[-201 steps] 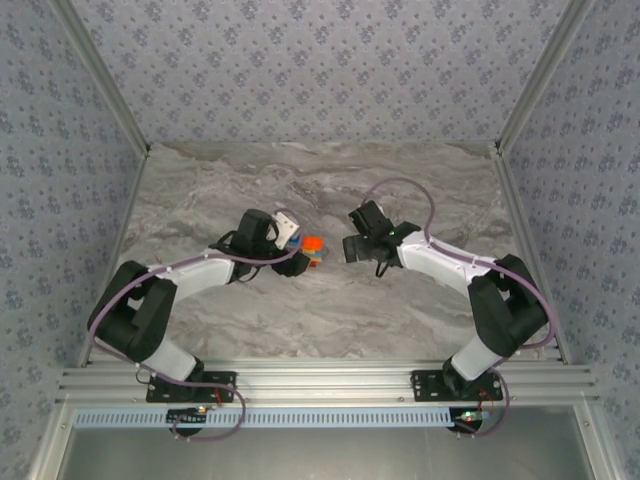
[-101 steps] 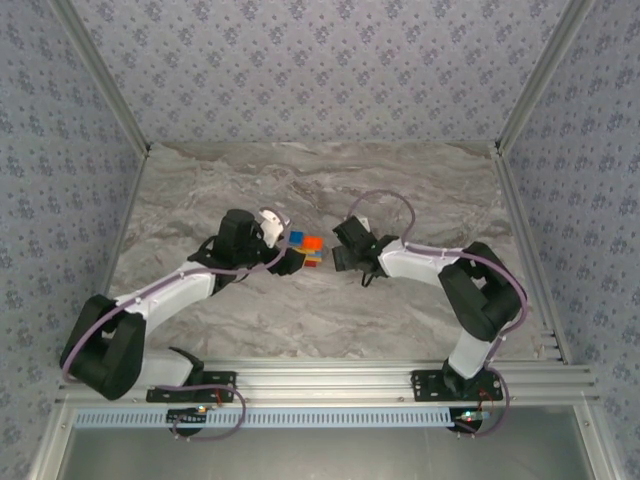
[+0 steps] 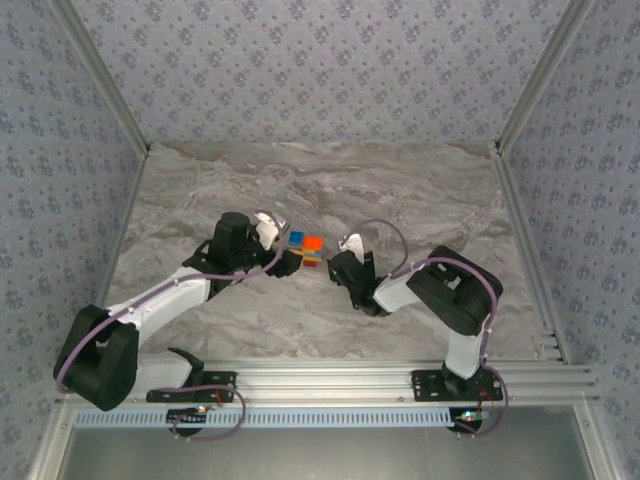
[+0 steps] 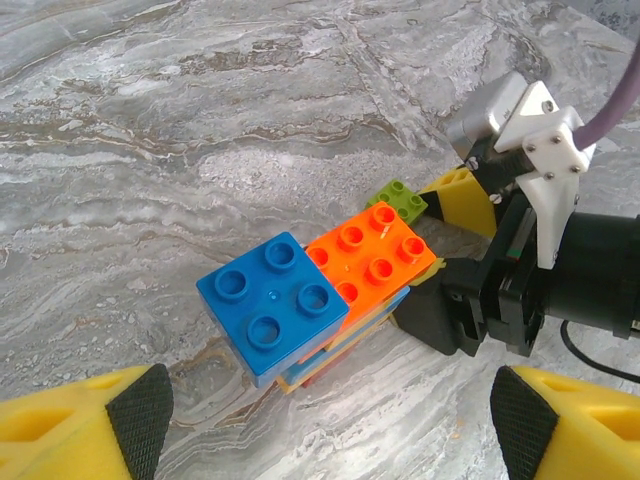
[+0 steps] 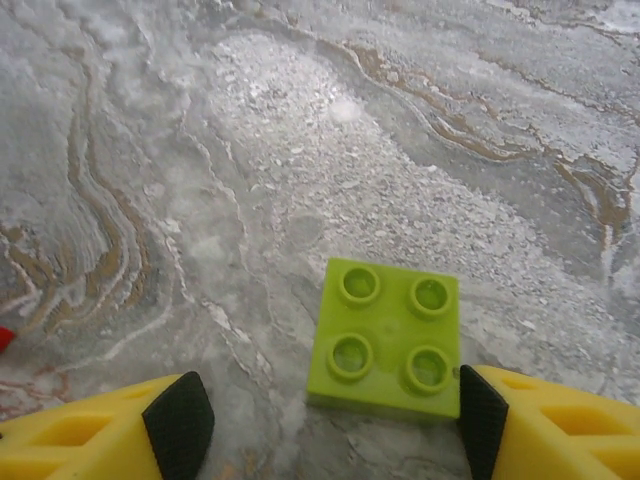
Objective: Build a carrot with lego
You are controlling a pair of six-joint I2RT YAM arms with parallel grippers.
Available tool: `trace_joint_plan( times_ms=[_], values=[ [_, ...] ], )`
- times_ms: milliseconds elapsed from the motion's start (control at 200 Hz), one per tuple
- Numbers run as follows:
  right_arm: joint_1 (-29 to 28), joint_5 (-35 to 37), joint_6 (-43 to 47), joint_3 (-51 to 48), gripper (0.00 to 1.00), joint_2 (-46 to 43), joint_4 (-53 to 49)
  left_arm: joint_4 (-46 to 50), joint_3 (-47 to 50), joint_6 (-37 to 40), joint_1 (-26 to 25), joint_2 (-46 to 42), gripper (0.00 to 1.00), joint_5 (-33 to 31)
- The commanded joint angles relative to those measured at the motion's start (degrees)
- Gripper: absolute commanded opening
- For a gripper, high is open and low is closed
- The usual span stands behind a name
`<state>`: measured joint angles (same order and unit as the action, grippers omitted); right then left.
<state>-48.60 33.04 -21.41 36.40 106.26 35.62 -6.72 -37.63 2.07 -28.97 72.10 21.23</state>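
Observation:
A stack of joined lego bricks [image 4: 320, 300] stands on the marble table, its top a blue brick [image 4: 272, 305] beside an orange brick [image 4: 372, 258], with thinner orange, blue and red layers under them. My left gripper [image 4: 330, 425] is open just short of this stack [image 3: 306, 247], nothing between its pads. A loose lime green brick [image 5: 390, 340] lies flat on the table between the jaws of my right gripper [image 5: 330, 420]. The right pad [image 5: 482, 425] touches its edge and the left pad [image 5: 180, 420] stands well clear. That green brick [image 4: 397, 200] sits just to the right of the stack.
The two grippers face each other closely across the stack, my left gripper [image 3: 285, 245] and my right gripper [image 3: 338, 268] nearly meeting. Marble table [image 3: 420, 200] stretches open behind and to both sides. Patterned walls and metal rails bound it.
My right arm has swung left and lowered over the green brick, its jaws narrowing around it. My left arm has risen just to the left of the stack.

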Motion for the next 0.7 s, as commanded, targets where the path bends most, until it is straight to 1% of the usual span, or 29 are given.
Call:
trace_joint_plan(
  times_ms=[0, 200, 405, 695],
  values=[
    [0.32, -1.16, 1.99, -3.47, 0.71, 5.12, 5.05, -1.7, 0.34, -0.13, 0.34, -0.64, 0.85, -0.14],
    [2.4, -1.28, 0.43, -6.2, 0.65, 7.11, 10.77, -1.63, 0.04, 0.01, 0.43, -0.38, 0.85, -0.1],
    [2.89, -0.88, 0.4, -8.38, 0.61, 9.25, 15.91, -1.58, 0.3, 0.09, 0.47, -0.46, 0.85, -0.4],
    [3.73, -1.82, 1.9, -8.3, 0.54, 11.58, 18.76, -1.65, 0.19, 0.21, 0.45, -0.38, 0.85, -0.5]
  ],
)
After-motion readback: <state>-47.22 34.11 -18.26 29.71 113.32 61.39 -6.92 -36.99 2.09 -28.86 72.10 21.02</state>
